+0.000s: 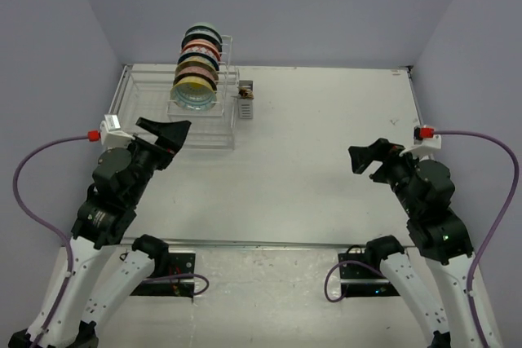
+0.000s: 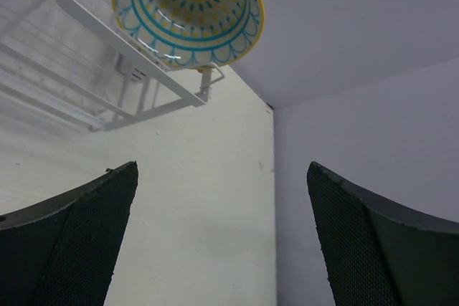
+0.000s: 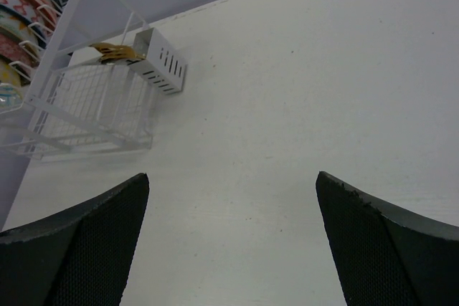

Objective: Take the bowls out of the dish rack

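Note:
The white wire dish rack (image 1: 147, 116) stands at the table's back left. Several bowls (image 1: 198, 63) stand on edge in a row in its slotted frame. The nearest one, yellow-rimmed with a teal pattern (image 1: 194, 92), faces the arms and also shows in the left wrist view (image 2: 190, 6). Other bowl edges show at the top left of the right wrist view (image 3: 18, 12). My left gripper (image 1: 167, 132) is open and empty, just in front of the rack. My right gripper (image 1: 367, 157) is open and empty, over the table's right side.
A small grey cutlery cup (image 1: 245, 99) with something brown in it hangs on the rack's right side; it also shows in the right wrist view (image 3: 161, 68). Purple-grey walls close the table at the back and sides.

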